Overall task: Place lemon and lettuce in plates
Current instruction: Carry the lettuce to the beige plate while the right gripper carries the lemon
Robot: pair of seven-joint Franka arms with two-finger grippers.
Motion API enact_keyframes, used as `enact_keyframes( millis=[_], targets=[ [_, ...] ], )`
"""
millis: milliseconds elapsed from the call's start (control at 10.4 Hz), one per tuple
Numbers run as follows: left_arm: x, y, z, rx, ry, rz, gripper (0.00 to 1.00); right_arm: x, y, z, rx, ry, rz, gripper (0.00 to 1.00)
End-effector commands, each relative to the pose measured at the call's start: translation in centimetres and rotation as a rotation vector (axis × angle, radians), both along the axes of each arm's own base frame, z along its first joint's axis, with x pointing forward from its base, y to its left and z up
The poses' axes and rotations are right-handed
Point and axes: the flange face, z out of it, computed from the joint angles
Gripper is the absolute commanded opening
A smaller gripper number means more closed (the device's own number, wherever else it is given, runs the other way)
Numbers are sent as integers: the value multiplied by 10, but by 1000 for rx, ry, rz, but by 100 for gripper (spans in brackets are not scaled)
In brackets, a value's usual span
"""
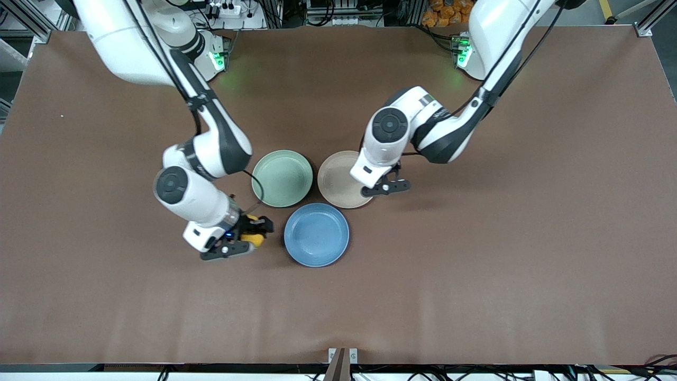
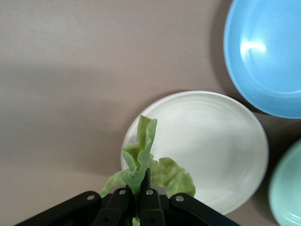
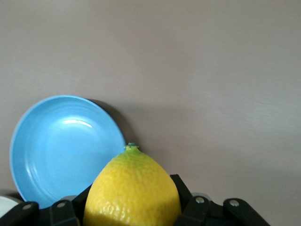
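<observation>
My right gripper (image 1: 253, 233) is shut on the yellow lemon (image 1: 254, 238) and holds it over the bare table beside the blue plate (image 1: 316, 234), toward the right arm's end. In the right wrist view the lemon (image 3: 134, 193) fills the jaws with the blue plate (image 3: 56, 150) next to it. My left gripper (image 1: 389, 182) is shut on the stem of the green lettuce leaf (image 2: 141, 160) and holds it over the rim of the beige-pink plate (image 1: 336, 180). That plate looks pale in the left wrist view (image 2: 211, 141). The lettuce is hidden in the front view.
A pale mint-green plate (image 1: 282, 178) sits beside the beige-pink plate, toward the right arm's end. The blue plate lies nearer the front camera than both and nearly touches them. The brown table (image 1: 476, 264) stretches wide on all sides.
</observation>
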Motion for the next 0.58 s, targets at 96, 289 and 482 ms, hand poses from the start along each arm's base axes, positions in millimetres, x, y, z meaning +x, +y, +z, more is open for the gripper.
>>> enact_keyframes(
  millis=[96, 289, 482],
  targets=[
    [-12, -44, -22, 0, 22, 60, 100, 11, 50, -23, 71, -105, -26, 5],
    [-14, -45, -25, 9, 15, 50, 100, 2, 77, -61, 101, -187, -8, 7],
    [10, -22, -14, 10, -9, 87, 100, -6, 88, -89, 100, -196, 6, 11]
  ],
)
